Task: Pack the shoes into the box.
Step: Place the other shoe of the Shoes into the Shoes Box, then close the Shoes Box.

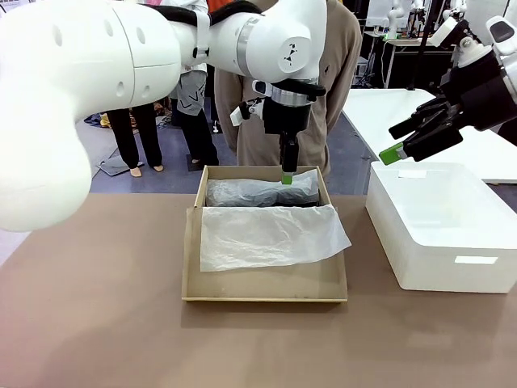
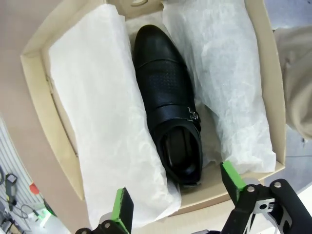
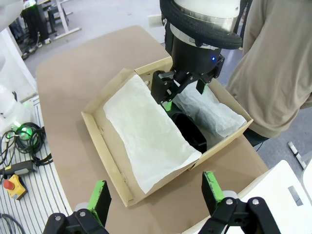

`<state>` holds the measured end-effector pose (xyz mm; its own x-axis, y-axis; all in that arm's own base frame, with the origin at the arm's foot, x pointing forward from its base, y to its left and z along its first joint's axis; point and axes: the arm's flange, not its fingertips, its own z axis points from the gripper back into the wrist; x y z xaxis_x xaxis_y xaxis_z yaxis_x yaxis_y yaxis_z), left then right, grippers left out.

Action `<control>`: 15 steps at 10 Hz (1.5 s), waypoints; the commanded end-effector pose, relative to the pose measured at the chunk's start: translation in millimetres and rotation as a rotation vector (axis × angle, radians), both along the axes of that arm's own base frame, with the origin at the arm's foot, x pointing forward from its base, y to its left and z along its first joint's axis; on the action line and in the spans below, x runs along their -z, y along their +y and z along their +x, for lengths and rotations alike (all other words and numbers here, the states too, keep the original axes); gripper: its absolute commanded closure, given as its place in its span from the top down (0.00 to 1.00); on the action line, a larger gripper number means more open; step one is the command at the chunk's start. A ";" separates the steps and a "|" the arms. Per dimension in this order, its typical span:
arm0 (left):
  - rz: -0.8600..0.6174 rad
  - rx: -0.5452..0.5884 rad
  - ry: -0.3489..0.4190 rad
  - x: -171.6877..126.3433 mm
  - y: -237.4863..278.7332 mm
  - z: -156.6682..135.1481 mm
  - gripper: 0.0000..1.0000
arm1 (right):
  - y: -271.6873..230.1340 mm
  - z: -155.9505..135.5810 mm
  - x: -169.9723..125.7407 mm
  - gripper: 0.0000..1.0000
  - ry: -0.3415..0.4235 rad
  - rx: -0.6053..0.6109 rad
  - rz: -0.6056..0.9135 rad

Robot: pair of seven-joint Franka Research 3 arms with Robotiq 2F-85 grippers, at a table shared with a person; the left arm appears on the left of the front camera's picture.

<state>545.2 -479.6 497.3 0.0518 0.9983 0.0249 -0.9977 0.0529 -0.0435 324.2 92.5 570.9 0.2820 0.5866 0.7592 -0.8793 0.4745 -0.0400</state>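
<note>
One shoe [image 2: 168, 112] in box [image 2: 44, 92], right under wide-spread L pincer [image 2: 175, 183].

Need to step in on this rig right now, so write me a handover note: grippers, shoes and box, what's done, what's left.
Left gripper: open, empty, poised over the heel end of the shoe in the box.
Right gripper: open, empty, raised near the white box.
Box: table centre, lid open toward the robot, tissue draped over it.
Done: one black shoe lies in the box between tissue sheets.
Unclear: a tissue-covered bulk beside it may be the second shoe.
Left: check for the second shoe, fold the tissue over, close the lid.
</note>
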 end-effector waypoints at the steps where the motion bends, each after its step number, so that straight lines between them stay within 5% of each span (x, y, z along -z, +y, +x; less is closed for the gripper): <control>1: -0.003 0.002 -0.002 8.0 -3.2 -0.8 1.00 | -0.2 1.7 -0.3 1.00 -0.009 -0.016 0.019; 12: -0.006 0.005 -0.003 10.6 -4.7 2.4 1.00 | -0.2 1.7 -0.3 1.00 -0.009 -0.016 0.019; 15: 0.027 0.220 0.025 -23.2 41.6 -8.8 1.00 | -0.2 1.7 -0.3 1.00 -0.009 -0.016 0.019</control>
<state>547.7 -465.0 510.8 0.1800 0.9831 0.0347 -0.9823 0.1815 -0.0456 324.2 92.5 570.9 0.2819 0.5867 0.7592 -0.8794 0.4744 -0.0401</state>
